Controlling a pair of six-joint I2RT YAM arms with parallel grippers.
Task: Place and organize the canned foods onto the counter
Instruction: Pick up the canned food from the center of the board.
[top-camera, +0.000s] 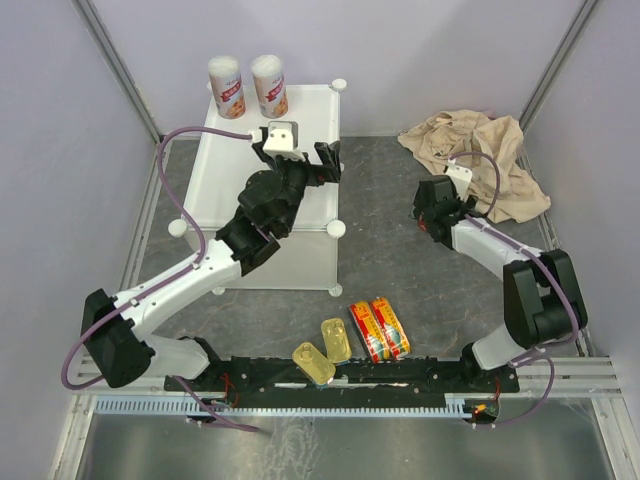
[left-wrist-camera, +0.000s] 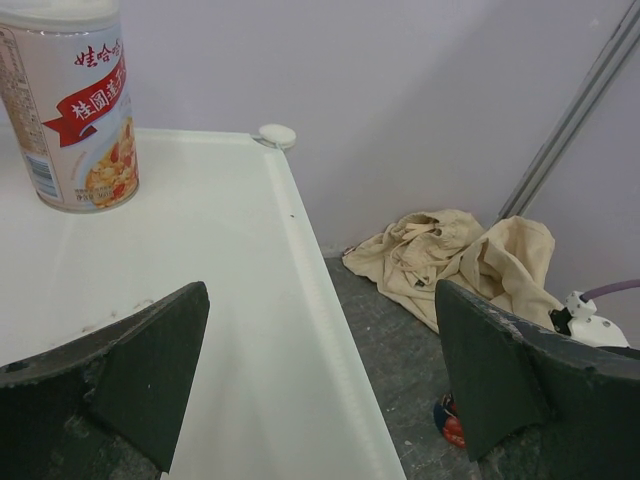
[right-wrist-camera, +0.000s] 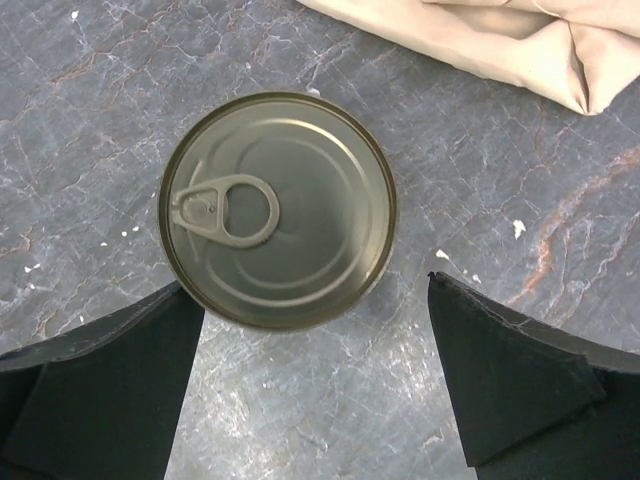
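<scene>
**Risk: R grab off-centre on dark can; L arm sits in the drop path**

R gripper (right-wrist-camera: 310, 390) reaches at a slant toward the dark can (right-wrist-camera: 278, 210), fingers spread full wide, nothing held. In the right wrist view the lid w/ pull tab sits toward 12 o'clock of the finger line, not between the pads. If it descends and closes from here, I'd expect it to catch only the near rim, so the can squirts away or tips. Needs a shift fwd first. Beige cloth (right-wrist-camera: 480, 40) lies near the can at 1 o'clock, not touching it. A finger could snag a fold on the way down.

L gripper (left-wrist-camera: 320, 400) is also wide open and empty. It hovers over the counter (top-camera: 225, 160) at its 3 o'clock edge. That's prob the route R needs for the drop, so there's arm-arm clash risk unless L clears out.

White-red cans (top-camera: 227, 87) stand upright side by side at the counter's 12 o'clock edge. They're tall, narrow and near the rim, so a wrist bump could send them off the back.

The dark can is on the table (top-camera: 380, 230) at ~2 o'clock in the top view, hidden under the R wrist there. Its lid is plain metal, no dents seen. Gold tins (top-camera: 313, 362) and red-yellow tins (top-camera: 390, 325) lie flat at 6 o'clock, just ahead of the arm bases, each pair close together. They're low profile, so prob awkward to pinch from above. Five of seven aren't on the counter yet.
</scene>
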